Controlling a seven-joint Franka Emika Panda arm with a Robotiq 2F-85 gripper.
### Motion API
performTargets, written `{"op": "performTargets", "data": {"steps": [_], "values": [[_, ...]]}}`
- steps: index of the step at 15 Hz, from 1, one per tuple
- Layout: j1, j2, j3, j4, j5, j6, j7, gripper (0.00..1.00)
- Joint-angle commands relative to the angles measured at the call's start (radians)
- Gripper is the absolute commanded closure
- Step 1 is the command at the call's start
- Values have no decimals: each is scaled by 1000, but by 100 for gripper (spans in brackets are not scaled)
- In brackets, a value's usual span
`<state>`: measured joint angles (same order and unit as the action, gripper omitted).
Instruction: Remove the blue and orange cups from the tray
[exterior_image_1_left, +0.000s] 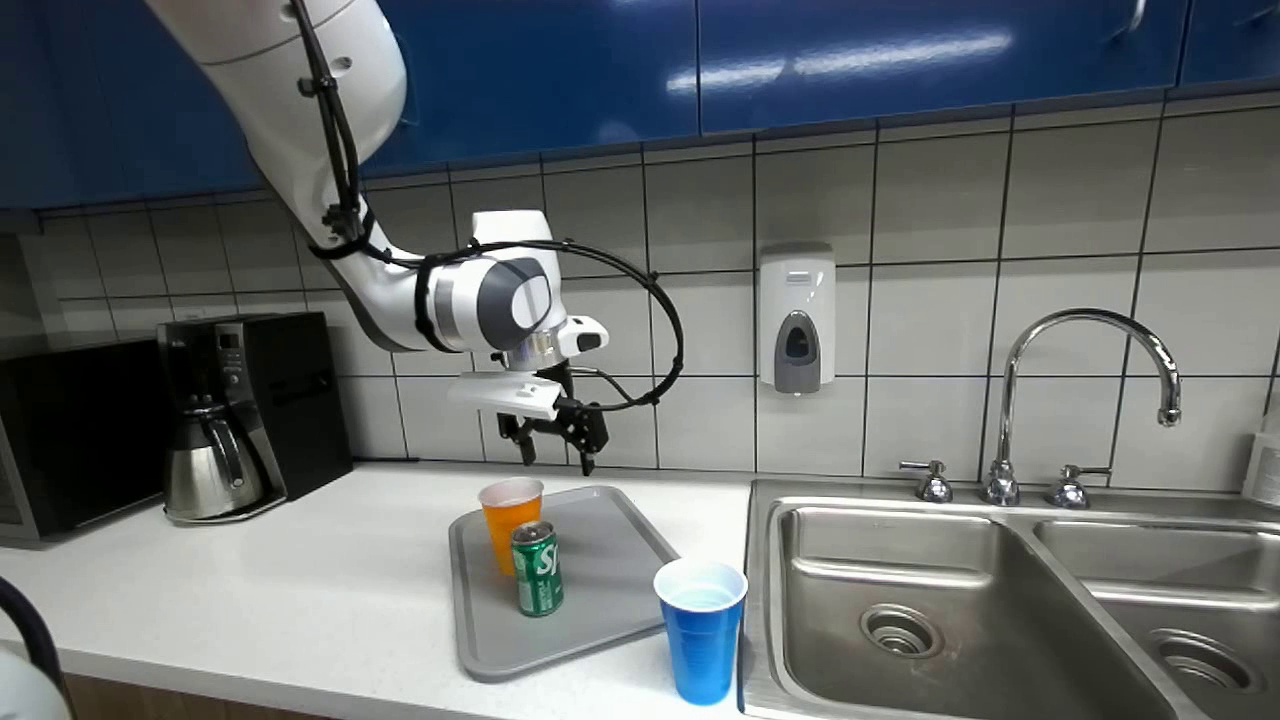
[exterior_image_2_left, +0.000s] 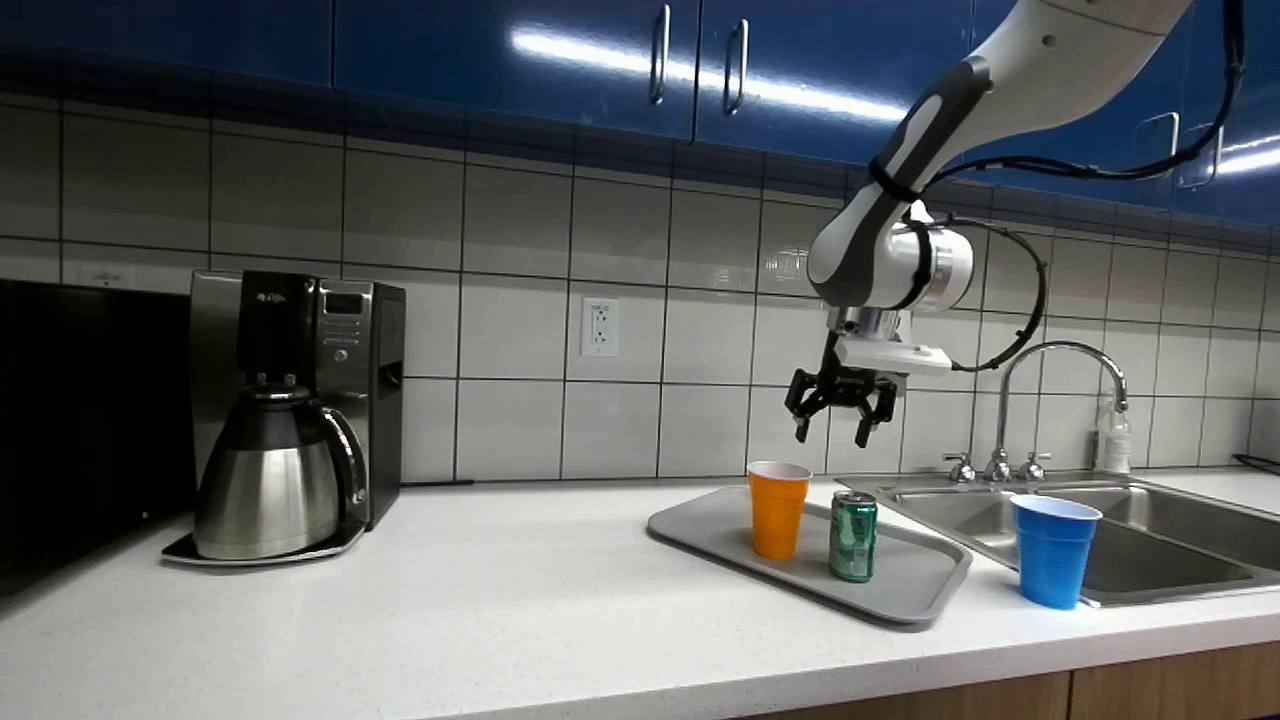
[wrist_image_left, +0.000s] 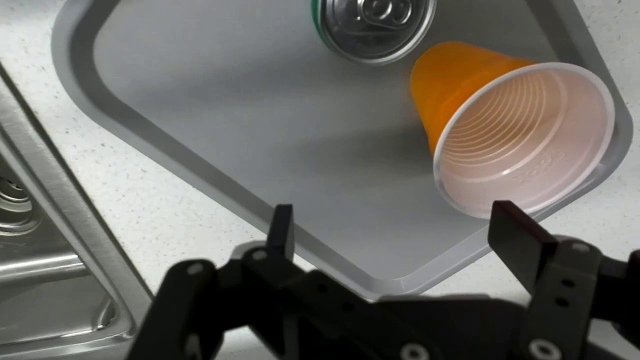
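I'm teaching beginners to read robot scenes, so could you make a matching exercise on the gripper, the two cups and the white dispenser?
1. Gripper
2. Orange cup
3. Blue cup
4. White dispenser

A. On the counter beside the sink
B. Fixed to the tiled wall
C. Open, holding nothing
D. Standing on the tray

Pairs: 1-C; 2-D; 3-A; 4-B

Orange cup (wrist_image_left: 505, 130) plastic (ribbed inside); tray (wrist_image_left: 260, 135) matt; sink (exterior_image_1_left: 1000, 600) brushed metal
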<state>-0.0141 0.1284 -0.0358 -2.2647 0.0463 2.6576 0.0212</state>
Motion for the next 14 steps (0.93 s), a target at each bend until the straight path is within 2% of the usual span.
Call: {"op": "performTargets", "data": {"steps": [1, 14], "values": [[9, 50, 17, 40, 1, 17, 10, 0], [42, 156, 20, 104, -18, 17, 21, 0]]}}
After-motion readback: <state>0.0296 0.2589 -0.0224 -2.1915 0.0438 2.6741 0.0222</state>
